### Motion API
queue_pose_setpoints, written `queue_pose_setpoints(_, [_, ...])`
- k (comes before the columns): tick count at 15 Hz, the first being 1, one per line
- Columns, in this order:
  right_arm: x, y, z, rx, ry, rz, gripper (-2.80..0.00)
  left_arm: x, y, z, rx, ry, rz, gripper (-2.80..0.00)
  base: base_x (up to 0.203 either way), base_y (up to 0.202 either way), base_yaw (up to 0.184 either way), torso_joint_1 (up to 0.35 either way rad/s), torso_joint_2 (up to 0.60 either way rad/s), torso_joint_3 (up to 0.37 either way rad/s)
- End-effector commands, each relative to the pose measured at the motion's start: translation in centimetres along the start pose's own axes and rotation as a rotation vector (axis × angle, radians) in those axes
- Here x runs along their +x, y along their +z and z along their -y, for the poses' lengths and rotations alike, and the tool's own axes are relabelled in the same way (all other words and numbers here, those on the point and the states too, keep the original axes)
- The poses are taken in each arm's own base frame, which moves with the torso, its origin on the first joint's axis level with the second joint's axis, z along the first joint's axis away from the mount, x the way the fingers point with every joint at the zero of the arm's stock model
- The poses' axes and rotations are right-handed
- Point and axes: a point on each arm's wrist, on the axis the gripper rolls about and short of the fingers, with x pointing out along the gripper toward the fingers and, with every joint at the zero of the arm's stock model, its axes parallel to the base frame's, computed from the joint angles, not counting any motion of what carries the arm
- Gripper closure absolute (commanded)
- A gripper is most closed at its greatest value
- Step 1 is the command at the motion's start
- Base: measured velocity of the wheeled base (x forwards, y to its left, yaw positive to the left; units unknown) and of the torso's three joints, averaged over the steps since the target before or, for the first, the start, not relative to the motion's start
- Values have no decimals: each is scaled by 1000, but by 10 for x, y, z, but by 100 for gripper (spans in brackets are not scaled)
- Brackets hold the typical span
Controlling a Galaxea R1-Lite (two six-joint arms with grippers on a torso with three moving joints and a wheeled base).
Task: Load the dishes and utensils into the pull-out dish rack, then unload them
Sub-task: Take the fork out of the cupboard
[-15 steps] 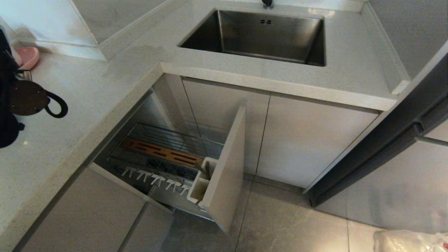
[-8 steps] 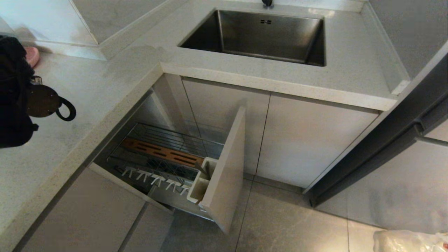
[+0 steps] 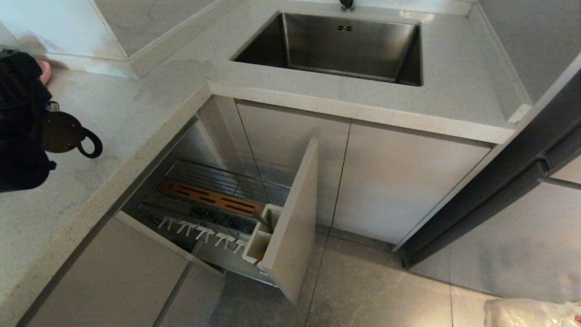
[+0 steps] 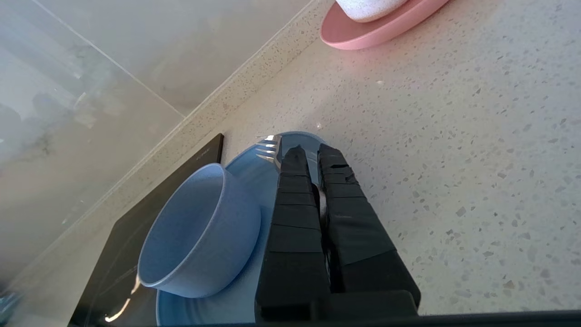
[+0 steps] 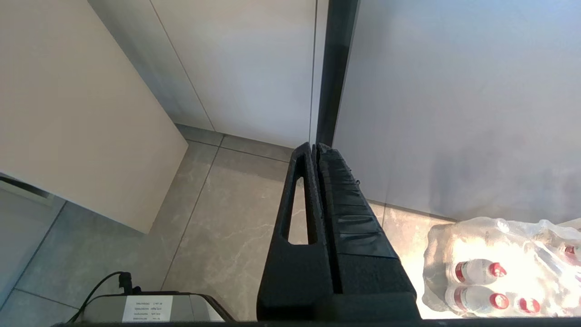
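Note:
In the left wrist view a small pale-blue bowl (image 4: 195, 231) stands on a wider pale-blue plate (image 4: 254, 172) on the speckled counter. My left gripper (image 4: 311, 150) hovers over the plate's edge, shut on the handle of a silver fork (image 4: 268, 146) whose tines stick out beside the fingertips. In the head view only the left arm's dark wrist (image 3: 22, 122) shows at the left edge. The pull-out dish rack (image 3: 213, 204) stands open below the counter, with its wooden bar (image 3: 211, 197) and white utensil cup (image 3: 259, 238); no dishes show in it. My right gripper (image 5: 315, 147) hangs shut over the floor.
A pink plate (image 4: 376, 32) carrying a white speckled bowl (image 4: 367, 3) sits farther along the counter. A black slab (image 4: 181, 181) lies under the blue plate. The steel sink (image 3: 336, 45) is behind the rack. A wrapped pack of bottles (image 5: 499, 268) rests on the floor.
In the head view the left arm has shifted rightward, farther into the picture over the counter, now covering most of the pink plate. The rack and the right arm have not moved.

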Motion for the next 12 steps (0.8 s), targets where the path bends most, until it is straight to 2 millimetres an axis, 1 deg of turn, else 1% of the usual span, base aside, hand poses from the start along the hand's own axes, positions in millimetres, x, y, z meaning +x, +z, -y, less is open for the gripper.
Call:
queue_pose_setpoints(1, [0, 0, 0, 0, 0, -1, 0, 0, -1, 0, 11, 5, -8, 0, 0, 0, 0, 0, 0, 0])
queue_pose_setpoints(6, [0, 0, 0, 0, 0, -1, 0, 0, -2, 0, 18, 5, -14, 0, 0, 0, 0, 0, 0, 0])
queue_pose_setpoints(7, [0, 0, 0, 0, 0, 1, 0, 0, -1, 0, 18, 5, -13, -280, 0, 0, 0, 0, 0, 0])
queue_pose_setpoints(12, [0, 0, 0, 0, 0, 1, 0, 0, 0, -1, 10, 7, -10, -280, 0, 0, 0, 0, 0, 0])
